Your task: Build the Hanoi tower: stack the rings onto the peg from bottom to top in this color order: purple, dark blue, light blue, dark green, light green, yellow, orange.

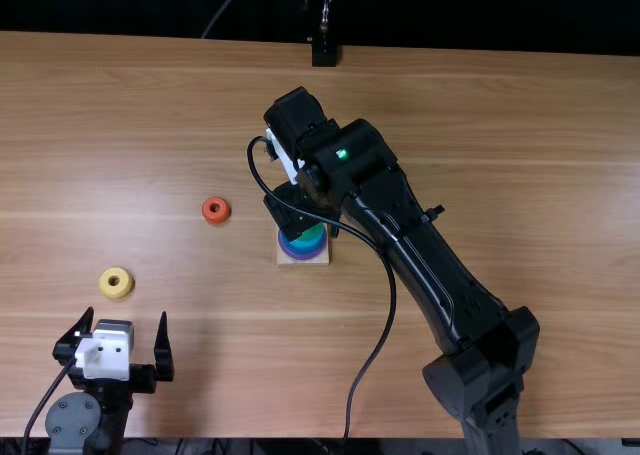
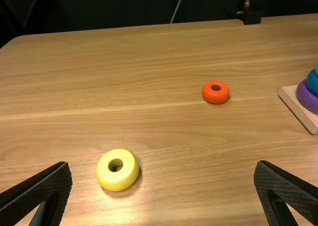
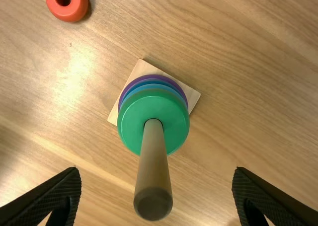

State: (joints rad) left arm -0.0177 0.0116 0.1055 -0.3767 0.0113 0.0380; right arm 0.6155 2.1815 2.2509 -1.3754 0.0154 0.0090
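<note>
Tower [image 1: 303, 243] near table middle, part-built: purple ring [image 3: 121, 103] on square wooden base [image 3: 193, 94], blue rings [image 2: 312, 83] above, green ring [image 3: 130, 121] on top. Can't tell if a second green sits underneath. Peg [image 3: 155, 169] bare above that. Yellow ring [image 2: 125, 179] and orange ring [image 2: 215, 95] lie flat on the table [image 1: 200, 315], left arm's side, yellow nearer that arm. Left gripper [image 1: 126, 313] empty, fingers wide open. Right gripper [image 3: 157, 169] over the tower, also open, one finger each side of peg, nothing held.

Handling, my read: rings look like painted wood, so light, rigid, hard to damage, but glossy. Take yellow across outer wall at its widest, pads opposite, hole centred between them; pinch above that and it squirts out. Keep it level, hole unobstructed. Orange is smaller, less wall to grab. Base probably light too: sideways push on peg could drag it.
</note>
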